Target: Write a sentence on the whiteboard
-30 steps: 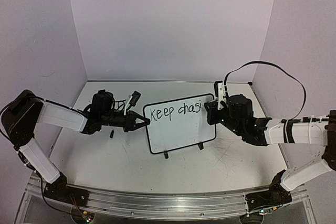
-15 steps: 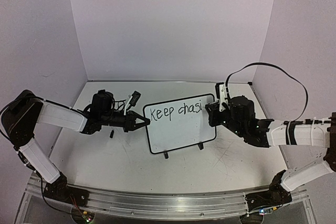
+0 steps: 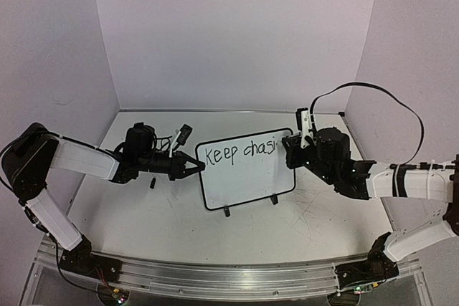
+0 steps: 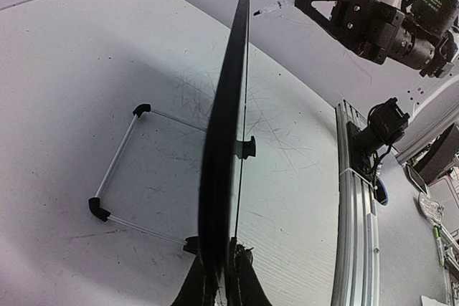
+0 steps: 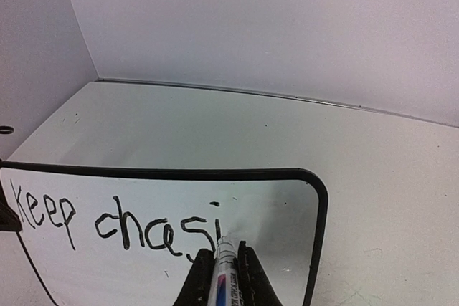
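The whiteboard (image 3: 247,177) stands upright on its two black feet at mid-table. My left gripper (image 3: 197,168) is shut on its left edge; in the left wrist view the whiteboard (image 4: 228,141) is edge-on between the jaws of that gripper (image 4: 224,277). The sentence (image 3: 237,153) reads "Keep chasi" in black along the top. My right gripper (image 3: 290,150) is shut on a white marker (image 3: 304,121). In the right wrist view the marker (image 5: 224,274) sits in the right gripper (image 5: 224,252), its tip at the whiteboard (image 5: 283,209) just below the "i" of the sentence (image 5: 115,223).
A small black cap (image 3: 152,183) lies on the table left of the board. A thin white wire frame with black corners (image 4: 118,170) rests on the table behind the board. Purple walls close in the back and sides. An aluminium rail (image 3: 215,277) runs along the near edge.
My right gripper and the marker have shifted slightly to the right at the end of "chasi". The left gripper and the board have stayed put.
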